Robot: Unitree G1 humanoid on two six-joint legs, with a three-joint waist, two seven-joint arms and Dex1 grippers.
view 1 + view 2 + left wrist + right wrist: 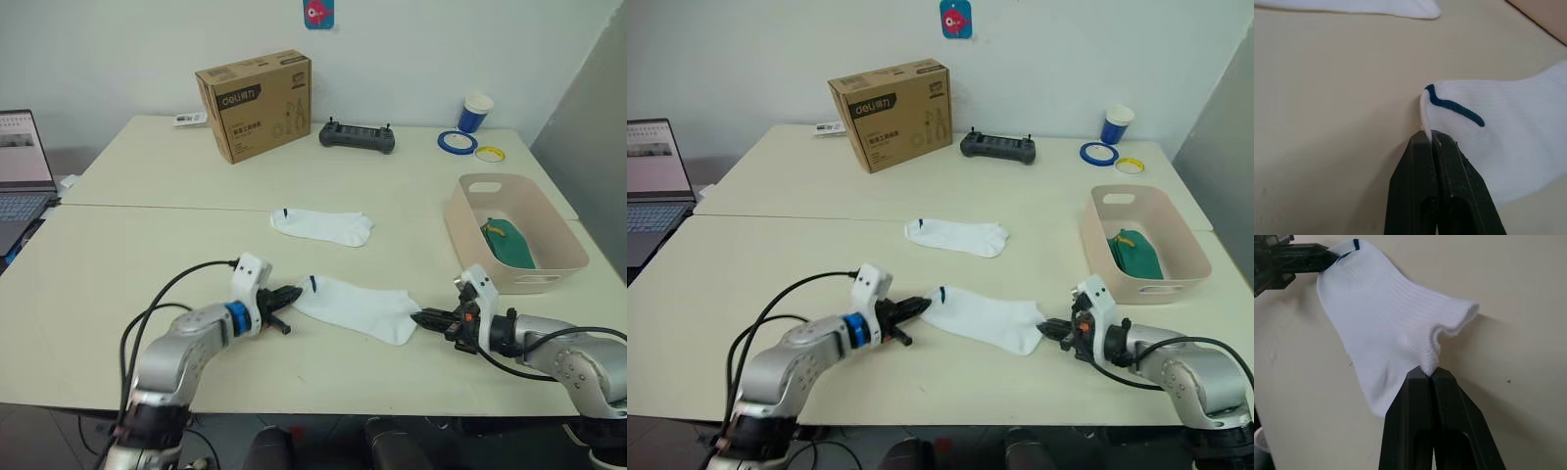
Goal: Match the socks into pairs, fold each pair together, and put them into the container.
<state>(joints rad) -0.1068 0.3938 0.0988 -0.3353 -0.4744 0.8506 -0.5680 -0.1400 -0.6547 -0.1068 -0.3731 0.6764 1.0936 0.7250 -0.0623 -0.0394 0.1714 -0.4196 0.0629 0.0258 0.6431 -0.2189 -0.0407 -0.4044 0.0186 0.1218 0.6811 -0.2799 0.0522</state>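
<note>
White sock [358,306], blue mark, pinched flat.

Left arm: reaching in low from the left, elbow bent, forearm lying close over the table and pointing right.
Left gripper [291,294]: black fingers pressed flat together, pinching one end of the near white sock [358,306] right at its edge.
Right arm: coming in low from the right, forearm just over the table, pointing left.
Right gripper [427,318]: fingers closed tight, nipping the sock's opposite end.
Both grippers: facing each other, tips down at table level, the sock stretched between them.
</note>
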